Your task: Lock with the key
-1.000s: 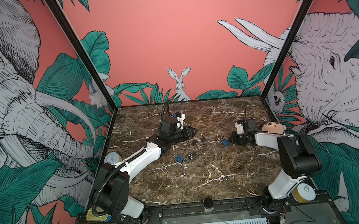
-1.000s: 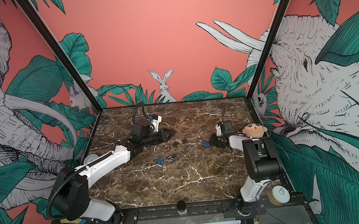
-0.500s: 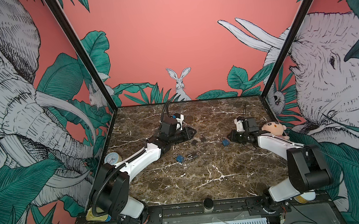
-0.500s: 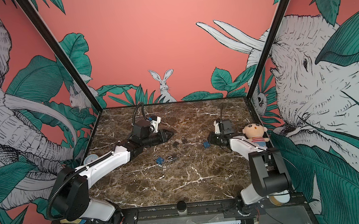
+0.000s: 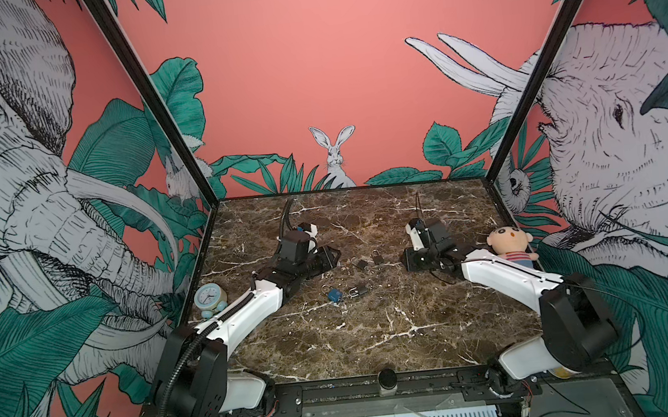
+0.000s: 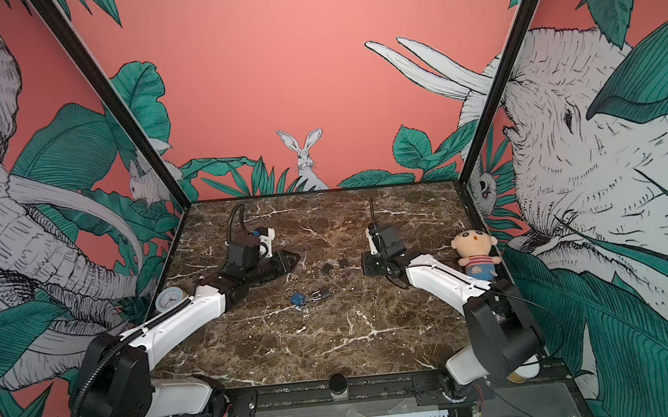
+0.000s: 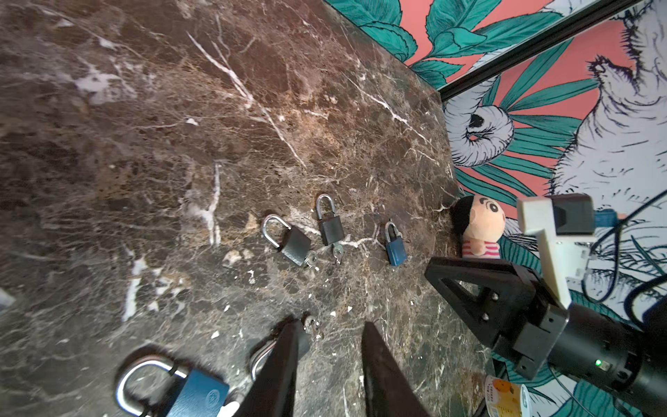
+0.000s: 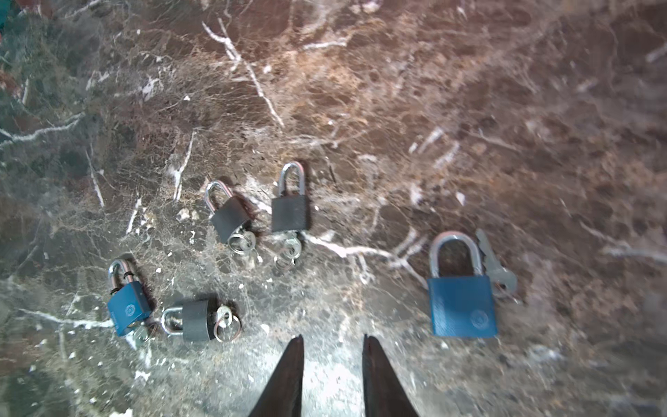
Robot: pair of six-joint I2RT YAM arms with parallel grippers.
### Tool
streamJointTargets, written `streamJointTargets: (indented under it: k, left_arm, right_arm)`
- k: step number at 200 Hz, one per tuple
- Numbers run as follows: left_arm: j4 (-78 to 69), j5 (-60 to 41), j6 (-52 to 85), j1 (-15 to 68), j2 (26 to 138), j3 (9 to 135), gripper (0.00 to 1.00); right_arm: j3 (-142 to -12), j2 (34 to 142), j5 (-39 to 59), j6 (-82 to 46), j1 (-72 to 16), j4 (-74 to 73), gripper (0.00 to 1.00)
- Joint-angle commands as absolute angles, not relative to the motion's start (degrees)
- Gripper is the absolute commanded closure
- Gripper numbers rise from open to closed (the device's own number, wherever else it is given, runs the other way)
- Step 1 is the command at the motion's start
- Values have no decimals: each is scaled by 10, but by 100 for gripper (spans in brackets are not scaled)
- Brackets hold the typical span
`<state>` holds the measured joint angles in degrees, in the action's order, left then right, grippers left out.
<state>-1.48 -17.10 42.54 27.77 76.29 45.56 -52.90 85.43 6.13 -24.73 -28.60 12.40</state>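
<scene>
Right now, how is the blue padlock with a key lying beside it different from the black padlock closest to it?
The blue padlock has a blue body; the black padlock has a dark one. The blue padlock's loose key lies beside its shackle; the black padlock's ringed key sits at its bottom end. Both have silver shackles and lie flat on the marble table.

R gripper (image 8: 332, 346) btm centre of frame, jaws apart, nothing btwn. Big blue padlock (image 8: 462, 307) lower right, loose key (image 8: 496, 270) just beside its shackle. Mid-frame: two dark padlocks (image 8: 290, 213) side by side, keys w/ rings in them. Lower left: small blue padlock (image 8: 128, 307), sideways dark padlock (image 8: 195, 321) just beside. All on marble table (image 8: 469, 108).
</scene>
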Motion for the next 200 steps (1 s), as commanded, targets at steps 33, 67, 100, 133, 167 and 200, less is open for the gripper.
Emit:
streamJointTargets:
  k: [33,67,100,133,167,200]
  left_arm:
    - [11,-186,400,233,692,404,67]
    - [35,-191,386,214,657,387,66]
    - [46,-195,380,201,637,377,66]
    - [47,-204,378,194,631,373,65]
    - [50,-208,375,189,625,371,66]
    - [54,-210,373,185,623,371,65]
  right_arm:
    - [-608,962,-4,-226,-345,130,62]
    - [-644,1013,-16,-238,-350,124,55]
    - [-679,1055,-31,-237,-355,133,52]
    - [-701,1090,-43,-240,-358,132,51]
    - [-725,1117,-50,-241,-359,133,51]
    - [-747,1145,-50,-240,-363,136,52]
